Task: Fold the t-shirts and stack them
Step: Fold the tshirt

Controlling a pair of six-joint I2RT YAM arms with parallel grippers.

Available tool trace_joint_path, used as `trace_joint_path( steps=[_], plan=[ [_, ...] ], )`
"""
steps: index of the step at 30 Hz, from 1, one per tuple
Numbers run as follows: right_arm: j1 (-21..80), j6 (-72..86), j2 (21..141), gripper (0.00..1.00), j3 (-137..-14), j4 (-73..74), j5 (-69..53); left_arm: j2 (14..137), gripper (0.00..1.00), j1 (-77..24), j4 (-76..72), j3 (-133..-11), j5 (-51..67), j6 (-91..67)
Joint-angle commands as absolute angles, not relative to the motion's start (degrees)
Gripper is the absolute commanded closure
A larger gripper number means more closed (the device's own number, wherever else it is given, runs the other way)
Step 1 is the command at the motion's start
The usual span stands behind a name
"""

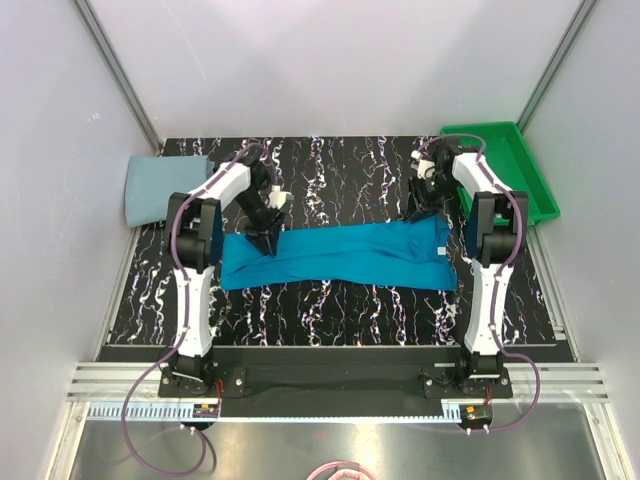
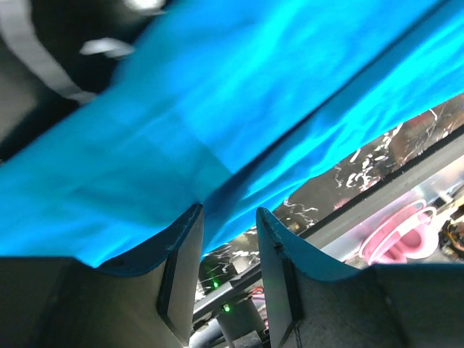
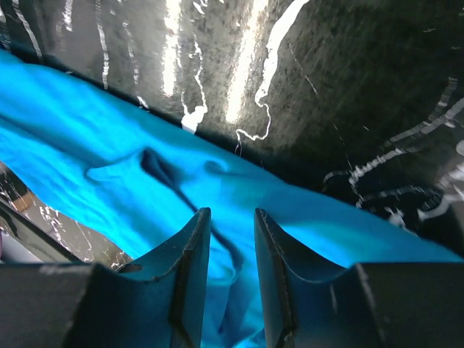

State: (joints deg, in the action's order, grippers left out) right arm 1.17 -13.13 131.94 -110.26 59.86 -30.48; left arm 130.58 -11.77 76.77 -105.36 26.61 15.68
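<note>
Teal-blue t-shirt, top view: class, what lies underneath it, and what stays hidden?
The teal-blue t-shirt lies spread on the black marbled table, which shows around it. The part beneath the cloth is covered, so anything lying there cannot be seen.

I have a black table (image 1: pixel 350 310) veined with white marbling across the middle of the overhead view. A green plastic tray (image 1: pixel 530 175) sits at its far right corner, set at an angle to the table's edges. Pale walls (image 1: pixel 330 60) close off the far side and both flanks. A ribbed metal rail (image 1: pixel 330 380) runs along the near edge. Beyond it, a pink cable loop (image 1: pixel 340 470) lies on a grey metal sheet (image 1: pixel 150 450).
</note>
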Motion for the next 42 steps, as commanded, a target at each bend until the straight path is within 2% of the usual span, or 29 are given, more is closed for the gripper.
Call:
trace_joint_path(
  steps=[1, 32, 35, 36, 39, 42],
  plan=[
    [2.9, -14.2, 132.7, 0.63, -113.2, 61.6, -30.8, 127.2, 0.6, -14.4, 79.8, -104.9, 27.4, 16.3],
    [10.1, -15.6, 136.3, 0.62, -113.6, 63.5, -35.8, 129.2, 0.6, -17.0, 79.4, -105.7, 26.5, 15.6],
    [10.2, -15.9, 136.0, 0.72, -112.9, 63.5, -35.9, 129.3, 0.6, -17.0, 79.3, -105.7, 26.8, 15.5],
    [10.3, -15.9, 135.7, 0.82, -112.9, 63.4, -35.8, 129.3, 0.6, -17.0, 79.3, -105.7, 26.8, 15.4],
    [10.2, -15.8, 134.7, 0.96, -112.5, 63.4, -35.3, 129.4, 0.6, -17.0, 79.4, -105.8, 26.8, 15.4],
    [10.2, -15.7, 132.3, 0.99, -111.4, 63.4, -34.7, 129.5, 0.6, -17.0, 79.4, -106.0, 27.2, 15.6]
  ],
)
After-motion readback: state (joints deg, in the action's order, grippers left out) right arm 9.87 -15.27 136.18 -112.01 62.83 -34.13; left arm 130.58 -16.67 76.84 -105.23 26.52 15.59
